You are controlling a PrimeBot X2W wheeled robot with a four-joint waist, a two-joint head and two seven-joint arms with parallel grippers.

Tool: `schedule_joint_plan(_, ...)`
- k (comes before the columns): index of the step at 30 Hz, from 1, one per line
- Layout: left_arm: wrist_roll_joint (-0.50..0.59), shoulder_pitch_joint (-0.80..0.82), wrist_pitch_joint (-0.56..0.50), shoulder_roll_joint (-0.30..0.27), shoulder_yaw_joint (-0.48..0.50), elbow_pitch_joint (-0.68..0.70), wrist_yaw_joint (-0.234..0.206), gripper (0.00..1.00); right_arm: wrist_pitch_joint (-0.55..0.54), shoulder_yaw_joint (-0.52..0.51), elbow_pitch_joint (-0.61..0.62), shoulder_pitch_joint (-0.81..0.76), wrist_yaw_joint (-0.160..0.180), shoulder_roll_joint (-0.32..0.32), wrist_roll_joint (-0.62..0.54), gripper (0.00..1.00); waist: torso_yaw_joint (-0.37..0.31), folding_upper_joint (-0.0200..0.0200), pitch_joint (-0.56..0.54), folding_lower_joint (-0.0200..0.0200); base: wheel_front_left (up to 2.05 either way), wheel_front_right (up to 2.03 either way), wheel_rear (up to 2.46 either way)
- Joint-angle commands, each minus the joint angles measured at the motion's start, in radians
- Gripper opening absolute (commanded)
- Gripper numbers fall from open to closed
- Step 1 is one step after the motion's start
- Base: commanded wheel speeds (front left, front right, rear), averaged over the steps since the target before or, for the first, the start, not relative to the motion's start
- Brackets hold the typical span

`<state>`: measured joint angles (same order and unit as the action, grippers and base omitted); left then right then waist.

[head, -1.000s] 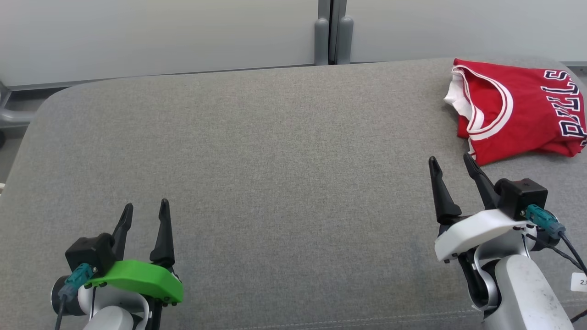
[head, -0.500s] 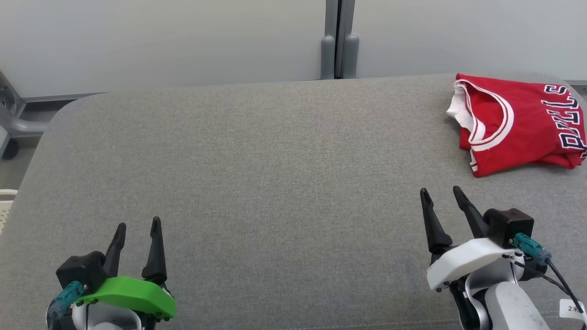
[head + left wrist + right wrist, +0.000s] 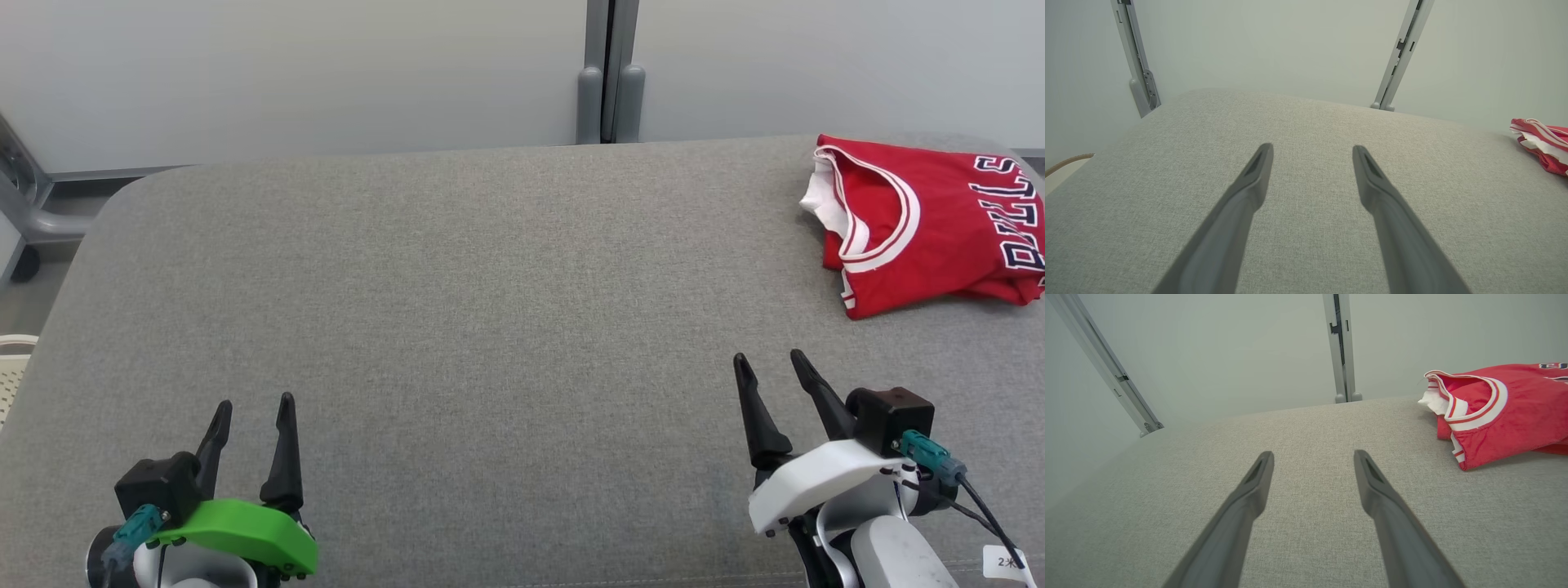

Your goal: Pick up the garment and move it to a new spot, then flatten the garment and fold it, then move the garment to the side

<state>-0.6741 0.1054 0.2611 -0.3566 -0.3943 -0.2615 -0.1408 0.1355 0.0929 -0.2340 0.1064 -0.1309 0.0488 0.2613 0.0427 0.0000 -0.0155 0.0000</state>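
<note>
The folded red garment (image 3: 922,220) lies at two o'clock on the grey counter (image 3: 490,286), while the left fingers (image 3: 284,449) at seven and right fingers (image 3: 755,416) at five stand spread, empty.

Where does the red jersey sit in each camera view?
Head view: red jersey at upper right.
Left wrist view: red jersey at the right edge, mid-height.
Right wrist view: red jersey at upper right.
Shared landmark: grey wall post, left of it in all three.

The counter (image 3: 490,286) wore coarse, matt grey woven cloth; the garment (image 3: 922,237) at upper right was smooth red fabric; the jaws looked matt dark plastic.
</note>
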Motion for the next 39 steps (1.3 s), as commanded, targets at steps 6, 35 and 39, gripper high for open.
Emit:
schedule_joint_plan(6, 0.017, 0.020, 0.005, 0.011, 0.008, -0.014, 0.015, 1.00, 0.004, 0.006, -0.006, -0.009, 0.000, 0.002, 0.010, 1.00, 0.001, 0.0000, 0.002, 0.0000, 0.00, 0.00, 0.00)
schedule_joint_plan(35, -0.084, -0.004, -0.031, 0.074, 0.042, -0.053, 0.045, 0.00, -0.044, -0.040, -0.038, -0.014, 0.000, -0.002, 0.168, 0.00, -0.003, 0.0000, -0.005, 0.0000, 0.00, 0.00, 0.00)
schedule_joint_plan(39, -0.123, 0.001, -0.039, 0.084, 0.053, -0.052, 0.055, 0.00, -0.060, -0.057, -0.038, -0.011, 0.000, -0.002, 0.218, 0.00, -0.004, 0.0000, -0.005, 0.0000, 0.00, 0.00, 0.00)
